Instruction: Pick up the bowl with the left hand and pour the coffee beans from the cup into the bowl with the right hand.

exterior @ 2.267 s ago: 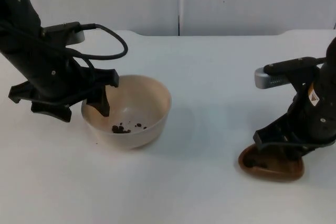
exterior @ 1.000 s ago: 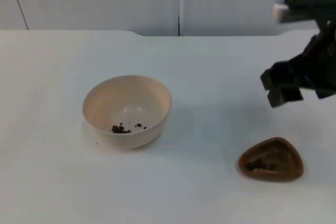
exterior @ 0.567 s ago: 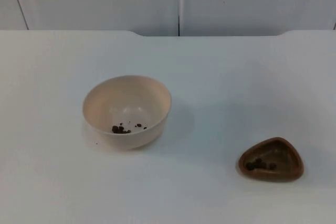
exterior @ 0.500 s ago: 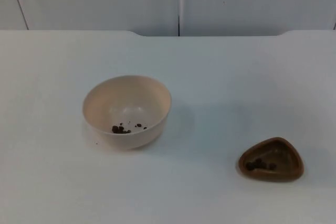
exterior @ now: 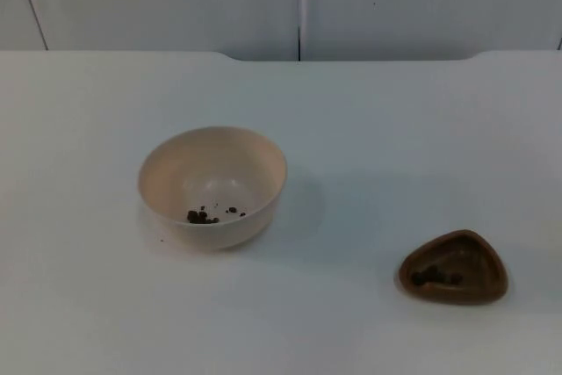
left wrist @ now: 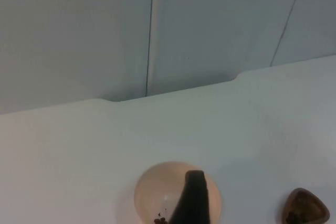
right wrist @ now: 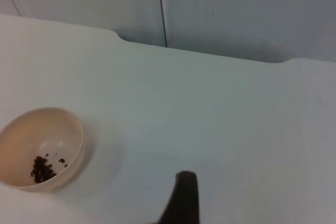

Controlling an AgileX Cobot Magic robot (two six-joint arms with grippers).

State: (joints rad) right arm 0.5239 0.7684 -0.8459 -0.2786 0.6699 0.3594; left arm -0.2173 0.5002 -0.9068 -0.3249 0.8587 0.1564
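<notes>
A cream bowl [exterior: 263,164] stands upright on the white table, left of centre, with a small heap of coffee beans [exterior: 204,214] in its bottom. The brown, rounded-triangle cup [exterior: 485,290] sits at the front right, and a few beans [exterior: 435,276] lie in it. Both arms are drawn back high above the table. The left gripper's fingertip [left wrist: 192,198] hangs in front of the bowl [left wrist: 149,192], with the cup [left wrist: 310,205] off to one side. The right gripper's fingertip [right wrist: 181,198] hangs well away from the bowl [right wrist: 18,129]. Neither gripper holds anything.
The grey partition wall [exterior: 299,6] with a vertical seam closes the far edge of the table [exterior: 378,129]. A tiny dark speck [exterior: 161,238] lies on the table just left of the bowl.
The left arm has let go of the bowl and the right arm has left the cup. Both rose out of the top view. Bowl and cup have stayed put.
</notes>
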